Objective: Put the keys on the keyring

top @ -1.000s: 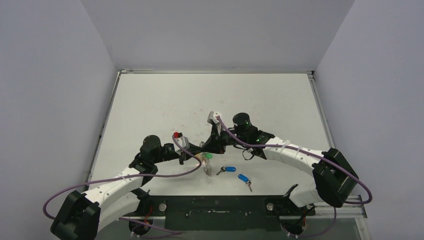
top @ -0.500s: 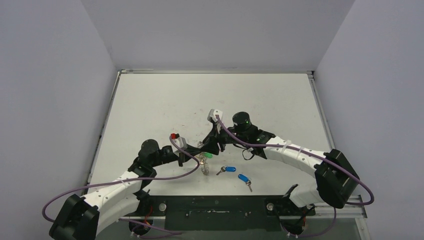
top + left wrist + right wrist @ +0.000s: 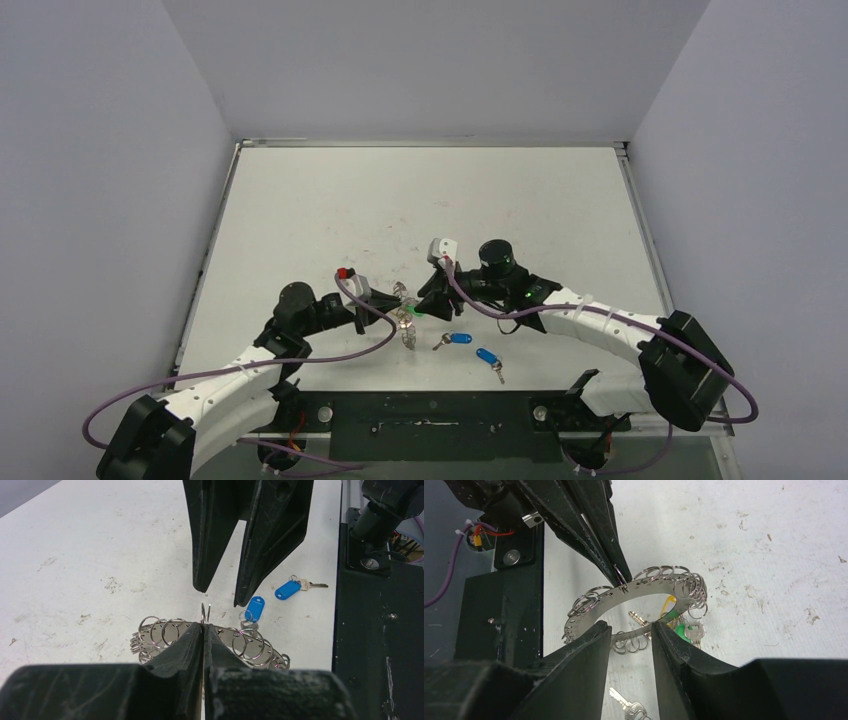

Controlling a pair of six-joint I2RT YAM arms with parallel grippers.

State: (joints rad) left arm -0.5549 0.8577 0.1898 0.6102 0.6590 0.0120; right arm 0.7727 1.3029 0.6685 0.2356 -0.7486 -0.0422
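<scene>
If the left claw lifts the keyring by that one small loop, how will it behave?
The keyring is a flat metal band, so it likely stays stiff and round. The left claw pinches only one small loop, so the ring may pivot and swing. The green tag probably drags that side down.

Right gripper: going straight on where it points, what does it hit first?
Likely the keyring, its near edge just ahead of the open fingers; the left gripper pinches its far side. Depth unclear.
</scene>
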